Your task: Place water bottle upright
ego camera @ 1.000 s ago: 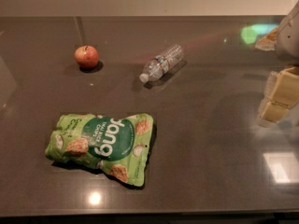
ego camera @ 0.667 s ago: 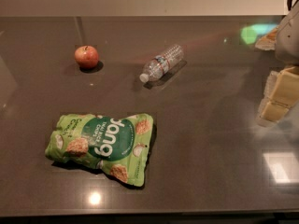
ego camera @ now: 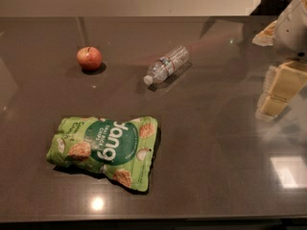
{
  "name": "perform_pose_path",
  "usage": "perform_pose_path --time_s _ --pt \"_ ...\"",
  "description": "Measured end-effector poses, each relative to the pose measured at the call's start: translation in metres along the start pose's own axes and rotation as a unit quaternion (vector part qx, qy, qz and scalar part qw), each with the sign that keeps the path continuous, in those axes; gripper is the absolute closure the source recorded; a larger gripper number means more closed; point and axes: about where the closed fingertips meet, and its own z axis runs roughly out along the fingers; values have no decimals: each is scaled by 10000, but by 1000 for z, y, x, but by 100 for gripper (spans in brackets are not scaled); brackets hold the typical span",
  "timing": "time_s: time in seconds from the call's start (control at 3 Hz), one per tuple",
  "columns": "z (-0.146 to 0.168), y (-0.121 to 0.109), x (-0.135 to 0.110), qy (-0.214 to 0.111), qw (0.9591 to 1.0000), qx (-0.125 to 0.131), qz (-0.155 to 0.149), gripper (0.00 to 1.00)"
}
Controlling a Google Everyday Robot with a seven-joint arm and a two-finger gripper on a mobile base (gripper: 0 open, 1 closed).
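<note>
The water bottle (ego camera: 167, 64) is small, clear and ribbed, with a white cap and a thin label band. It lies on its side at the middle back of the dark table (ego camera: 206, 166), cap pointing front left. My gripper (ego camera: 280, 91), pale yellow, hangs at the right edge of the view, well above the table. It is far to the right of the bottle and holds nothing that I can see.
A red apple (ego camera: 89, 58) stands at the back left. A green snack bag (ego camera: 106, 149) lies flat at the front left. The robot's white arm (ego camera: 292, 28) is at the top right. The table's front edge runs along the bottom.
The gripper has shifted slightly left. The bottle, apple and bag have not moved.
</note>
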Motion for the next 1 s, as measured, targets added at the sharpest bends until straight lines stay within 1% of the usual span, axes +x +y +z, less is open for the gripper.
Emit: perform_pose_path --time_s 0.33,0.67,1.0 --pt "13 -26 -17 -158 9990 -91 -418 0" --pt "30 -63 -42 -368 9945 -173 -967 0" --pt "50 -90 -67 -536 9875 -214 -1465 0"
